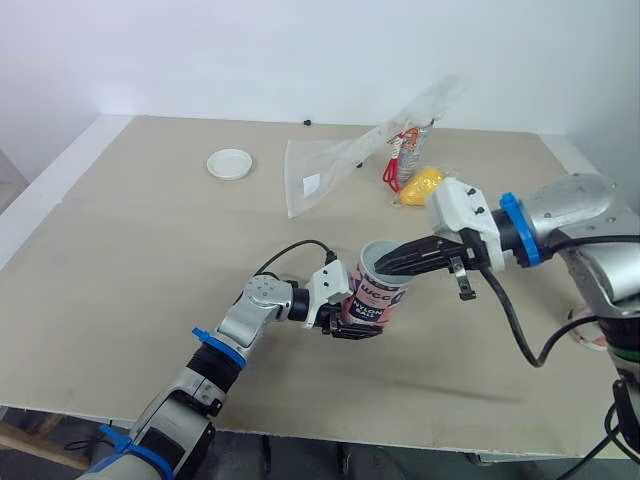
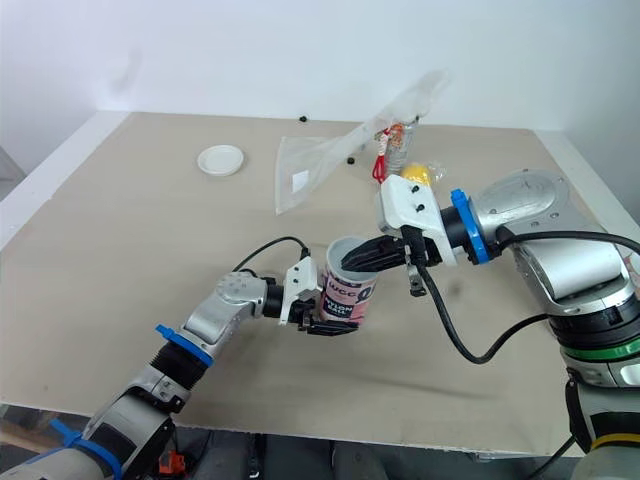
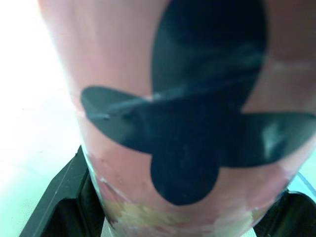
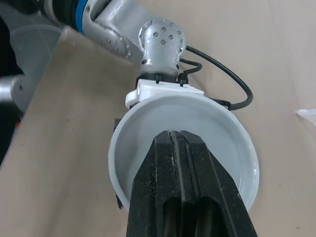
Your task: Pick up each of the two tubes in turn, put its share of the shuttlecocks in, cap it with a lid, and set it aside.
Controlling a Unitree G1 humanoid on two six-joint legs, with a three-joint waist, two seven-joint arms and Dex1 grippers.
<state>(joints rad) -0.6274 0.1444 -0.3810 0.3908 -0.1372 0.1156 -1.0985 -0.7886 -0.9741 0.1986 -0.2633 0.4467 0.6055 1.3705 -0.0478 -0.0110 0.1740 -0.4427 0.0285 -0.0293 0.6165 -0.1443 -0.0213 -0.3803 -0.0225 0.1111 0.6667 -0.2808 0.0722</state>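
Observation:
A pink tube (image 1: 376, 302) with dark print stands tilted just above the table's front middle. My left gripper (image 1: 352, 326) is part open around its lower part; the tube's wall (image 3: 173, 98) sits close between the black fingers (image 3: 54, 197). A white lid (image 4: 143, 128) sits on the tube's mouth. My right gripper (image 1: 386, 266) comes in from the right, shut, its fingertips (image 4: 180, 140) pressed together and lying over the lid's hollow. A second white lid (image 1: 230, 163) lies flat at the back left of the table.
A clear plastic bag (image 1: 340, 165) stands propped at the back middle, with a yellow object (image 1: 420, 185) and a red-and-white item (image 1: 395, 165) beside it. A pale round object (image 1: 590, 335) is partly hidden behind my right arm. The table's front edge (image 1: 330, 435) is close.

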